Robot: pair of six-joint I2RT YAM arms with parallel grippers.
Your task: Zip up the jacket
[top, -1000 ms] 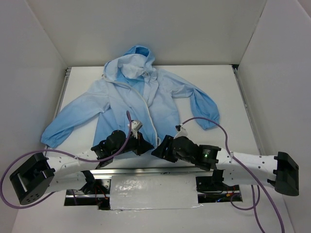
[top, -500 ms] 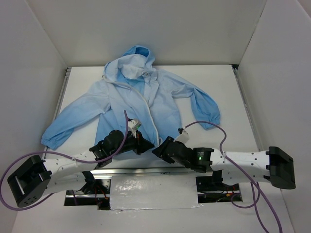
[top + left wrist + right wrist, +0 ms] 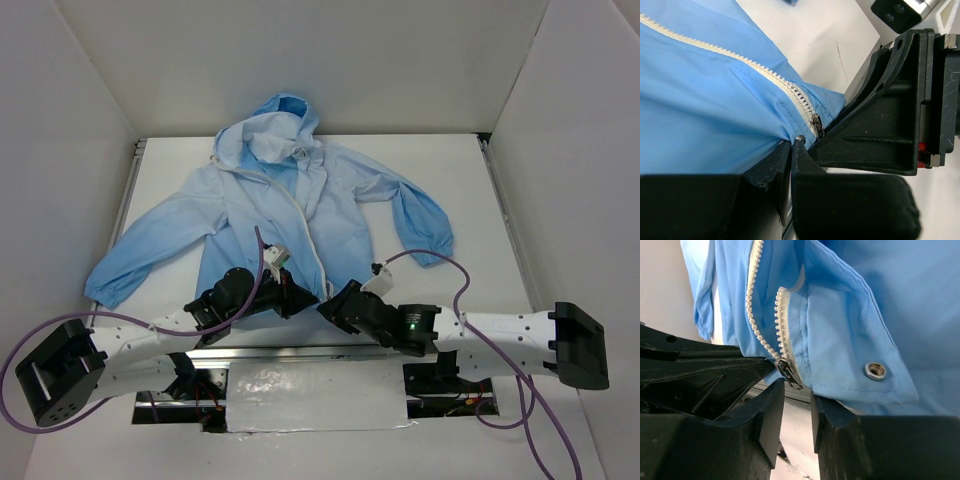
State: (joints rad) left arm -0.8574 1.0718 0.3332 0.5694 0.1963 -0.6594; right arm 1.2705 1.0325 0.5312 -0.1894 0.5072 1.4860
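The light-blue hooded jacket (image 3: 255,210) lies spread flat on the white table, hood at the far side, and its white zipper (image 3: 303,225) runs down the middle. Both grippers meet at the bottom hem. My left gripper (image 3: 299,297) (image 3: 791,143) is shut on the hem fabric just left of the zipper's lower end. The metal slider (image 3: 815,124) (image 3: 783,367) sits at the bottom of the teeth, and its pull tab (image 3: 794,379) hangs down. My right gripper (image 3: 326,308) (image 3: 797,392) is open with a narrow gap, directly below the pull tab, touching nothing.
White walls close in the table on three sides. A metal rail (image 3: 300,352) runs along the near edge below the hem. Purple cables (image 3: 440,262) loop over both arms. A metal snap (image 3: 875,370) sits in the hem right of the zipper.
My right gripper's jaws have narrowed and the right arm has shifted slightly left toward the zipper's bottom end. The left gripper holds the hem as before.
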